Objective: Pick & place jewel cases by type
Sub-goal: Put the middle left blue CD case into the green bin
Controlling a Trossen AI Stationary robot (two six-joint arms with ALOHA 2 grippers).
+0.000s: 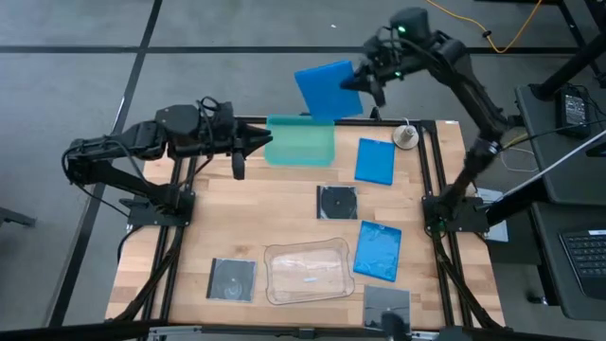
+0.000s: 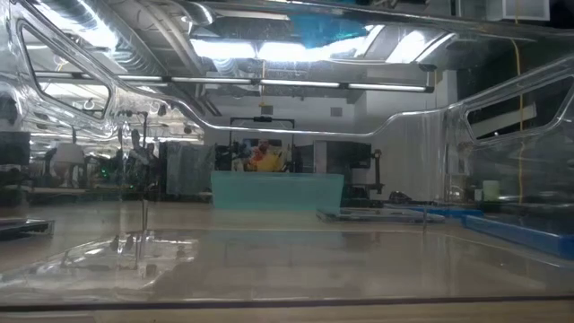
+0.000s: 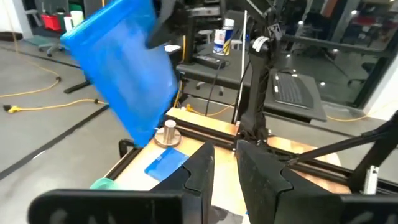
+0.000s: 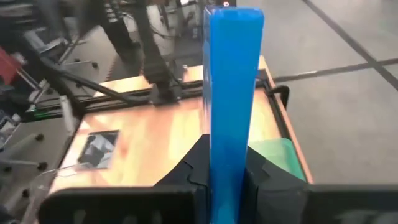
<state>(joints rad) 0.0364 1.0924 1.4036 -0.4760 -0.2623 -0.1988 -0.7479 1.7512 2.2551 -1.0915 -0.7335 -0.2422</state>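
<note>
Right end effector [image 1: 367, 83] raised past the counter's [image 1: 284, 213] far edge, fingers clamped on a blue jewel case [image 1: 328, 91], teal tray [image 1: 300, 142] below it, left end effector [image 1: 256, 144] nearly closed, empty

Grey floor [image 1: 85, 76] crossed by dark lines, seen around a wooden surface [image 1: 284, 204] on a black frame. Yellow cable [image 1: 516, 33] lying on the floor beyond the far edge. At the right side, desk with a keyboard [image 1: 587, 260]. In the low view, long ceiling lights [image 2: 296, 49] glowing bright, and shelves [image 2: 99, 170] standing far behind.
</note>
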